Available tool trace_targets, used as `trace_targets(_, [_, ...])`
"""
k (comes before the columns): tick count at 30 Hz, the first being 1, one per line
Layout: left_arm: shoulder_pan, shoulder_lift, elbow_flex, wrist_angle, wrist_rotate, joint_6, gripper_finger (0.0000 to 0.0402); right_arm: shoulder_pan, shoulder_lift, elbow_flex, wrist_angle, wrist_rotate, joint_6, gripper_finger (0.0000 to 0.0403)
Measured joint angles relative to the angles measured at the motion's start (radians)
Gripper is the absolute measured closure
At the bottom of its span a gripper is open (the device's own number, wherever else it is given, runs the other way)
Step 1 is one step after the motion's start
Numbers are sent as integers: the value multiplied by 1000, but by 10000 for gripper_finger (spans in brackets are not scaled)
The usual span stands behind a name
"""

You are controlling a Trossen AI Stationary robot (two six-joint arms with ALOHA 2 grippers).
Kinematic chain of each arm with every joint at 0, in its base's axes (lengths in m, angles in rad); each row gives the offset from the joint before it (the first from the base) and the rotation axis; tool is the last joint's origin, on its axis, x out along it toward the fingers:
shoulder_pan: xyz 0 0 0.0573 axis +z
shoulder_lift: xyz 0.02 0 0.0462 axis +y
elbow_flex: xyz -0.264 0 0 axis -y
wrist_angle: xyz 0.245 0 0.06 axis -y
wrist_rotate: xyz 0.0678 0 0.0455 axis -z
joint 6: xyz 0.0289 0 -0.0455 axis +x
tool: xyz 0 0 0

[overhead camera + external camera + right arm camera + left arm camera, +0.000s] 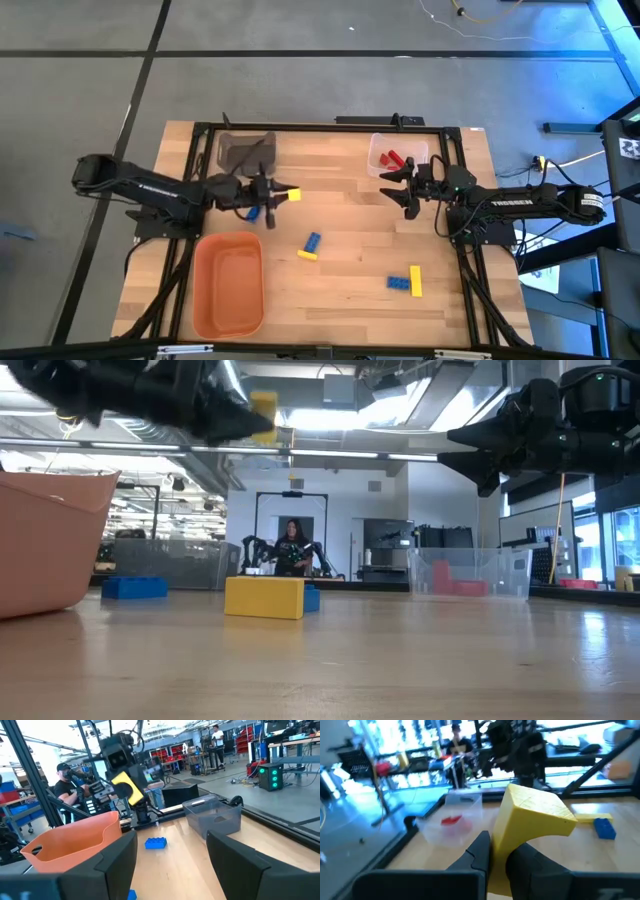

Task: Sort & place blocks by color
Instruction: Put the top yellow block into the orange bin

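Wooden table [340, 215], seen from above. Orange bin [228, 285] at 7 o'clock looks empty; grey bin [245, 152] at 11, contents unclear; clear bin [398, 156] at 1 holds red blocks [392, 159]. Left gripper [272, 194] pinches a yellow block [290, 195] aloft, prob. for binning. Right gripper [403, 187] hangs spread, empty. Loose blocks [311, 246] lie at 6.

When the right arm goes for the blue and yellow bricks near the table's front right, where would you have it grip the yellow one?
Take the yellow brick from straight above, across its narrow width at the end away from the blue brick, which touches its side. It lies flat, elongated.
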Motion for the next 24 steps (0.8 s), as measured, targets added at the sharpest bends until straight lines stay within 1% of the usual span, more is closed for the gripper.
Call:
trace_targets(4, [0,-23,-63,28,-36,-80,372,0,0,0,1,-14,0,163])
trace_targets(8, [13,-38,-70,31,-48,-127,372,0,0,0,9,-19,11,163])
trace_targets(11, [32,-38,-70,30,-46,-156,372,0,0,0,14,-46,26,163])
trace_targets(14, [58,-15,-65,21,-41,-202,372,13,3,11,-6,-62,26,163])
trace_targets(19, [83,61,-10,25,64,-270,372,114,74,55,-8,-59,-31,163])
trace_targets(22, [80,141,44,9,126,-274,372,187,156,102,-8,-48,-131,163])
trace_targets(24, [78,196,94,-47,163,-273,372,232,219,134,-9,-21,-213,163])
